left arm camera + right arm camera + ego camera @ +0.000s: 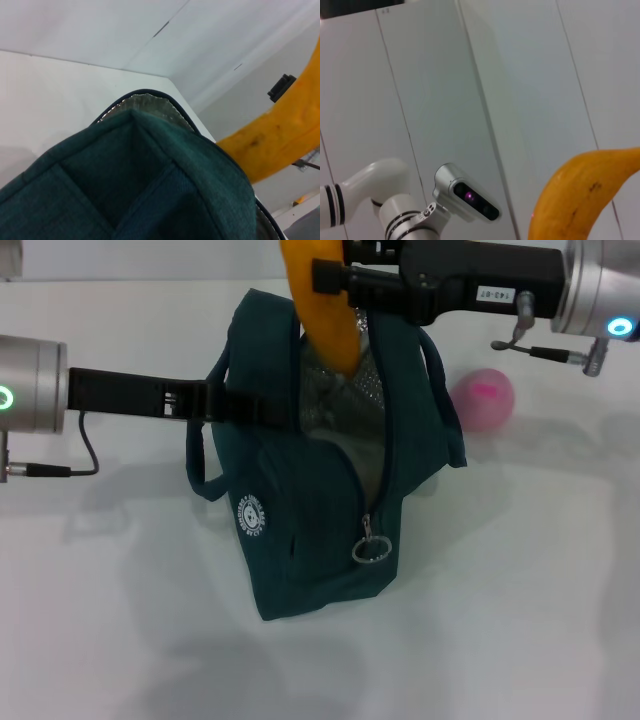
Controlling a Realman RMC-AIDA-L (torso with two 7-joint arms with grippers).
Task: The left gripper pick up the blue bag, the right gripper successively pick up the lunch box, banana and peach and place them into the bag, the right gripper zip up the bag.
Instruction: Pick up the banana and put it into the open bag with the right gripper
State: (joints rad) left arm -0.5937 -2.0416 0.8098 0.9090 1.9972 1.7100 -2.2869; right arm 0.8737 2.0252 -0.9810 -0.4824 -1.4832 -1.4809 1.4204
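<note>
The blue bag [310,510] stands upright mid-table with its top open and the silver foil lining [335,390] showing. My left gripper [228,402] reaches in from the left and is shut on the bag's left top edge. My right gripper [335,278] comes in from the upper right, shut on the banana [325,315]. The banana hangs over the opening with its lower end inside the mouth. The bag [150,190] and banana [280,140] show in the left wrist view, and the banana [580,200] in the right wrist view. The peach [483,398] lies on the table to the right of the bag. The lunch box is hidden.
The zip's metal ring pull [370,548] hangs at the bag's front end, with the round white logo [252,515] on its side. The white table [520,590] surrounds the bag. The right wrist view shows a white robot part [395,210] against wall panels.
</note>
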